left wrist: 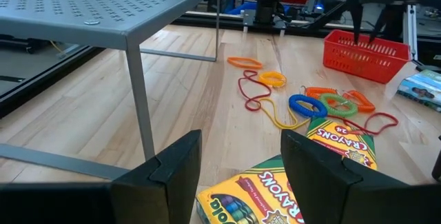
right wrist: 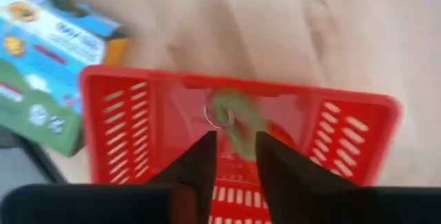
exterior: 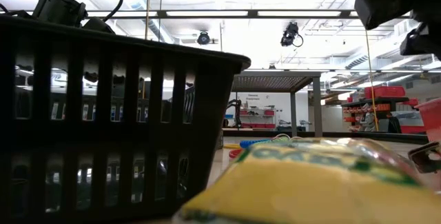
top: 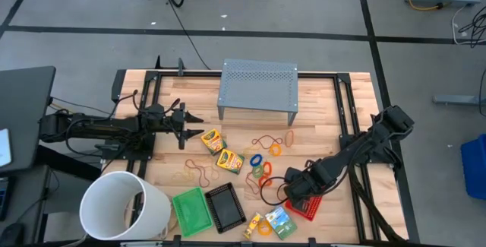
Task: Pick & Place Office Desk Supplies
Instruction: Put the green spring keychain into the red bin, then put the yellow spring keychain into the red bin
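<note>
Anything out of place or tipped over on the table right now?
Nothing is tipped or damaged. Loose rubber bands and coloured rings lie scattered mid-table, still unsorted. The right end effector hangs over the red tray, a blurred green ring just beyond its fingers.

The grey perforated metal stand (top: 257, 86) is set at the back centre of the wooden table (top: 319, 102), and the big white bucket (top: 121, 205) is placed at the front left corner. Just right of the bucket the green mesh tray (top: 192, 210) and the black mesh tray (top: 225, 207) are laid side by side, while the red mesh tray (top: 307, 204) is found further right, under the right gripper (top: 292, 190). Two yellow-green crayon boxes (top: 221, 150) are laid before the stand, beside the left gripper (top: 190, 125), with coloured rings (top: 260, 165) scattered to their right.
</note>
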Motion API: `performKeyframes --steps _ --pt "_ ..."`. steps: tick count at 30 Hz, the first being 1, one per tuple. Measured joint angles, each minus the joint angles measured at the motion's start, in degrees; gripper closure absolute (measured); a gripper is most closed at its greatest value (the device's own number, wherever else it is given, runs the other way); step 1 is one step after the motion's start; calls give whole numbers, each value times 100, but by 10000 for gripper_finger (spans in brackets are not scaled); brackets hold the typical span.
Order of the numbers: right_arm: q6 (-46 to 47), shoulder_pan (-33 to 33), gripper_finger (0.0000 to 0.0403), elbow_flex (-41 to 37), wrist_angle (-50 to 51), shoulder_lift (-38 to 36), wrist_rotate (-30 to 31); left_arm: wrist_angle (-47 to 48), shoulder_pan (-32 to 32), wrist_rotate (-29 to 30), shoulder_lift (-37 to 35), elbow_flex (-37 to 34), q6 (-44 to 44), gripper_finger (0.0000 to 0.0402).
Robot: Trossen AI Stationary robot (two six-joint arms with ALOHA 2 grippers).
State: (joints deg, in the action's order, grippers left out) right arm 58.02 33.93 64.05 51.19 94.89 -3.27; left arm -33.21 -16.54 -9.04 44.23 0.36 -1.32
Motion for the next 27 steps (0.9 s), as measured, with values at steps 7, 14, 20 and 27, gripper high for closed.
performKeyframes --steps 7,14,20,27 --pt "2 -41 202 5 -263 0 27 0 -2 0 0 2 1 198" --pt "-734 -193 202 269 -233 0 804 -2 0 0 0 0 0 198" --pt "-1975 -630 210 393 -195 -2 1590 -175 0 0 0 0 0 198" --pt "-3537 -1475 211 393 -211 -2 2104 -404 -2 0 2 0 -70 198"
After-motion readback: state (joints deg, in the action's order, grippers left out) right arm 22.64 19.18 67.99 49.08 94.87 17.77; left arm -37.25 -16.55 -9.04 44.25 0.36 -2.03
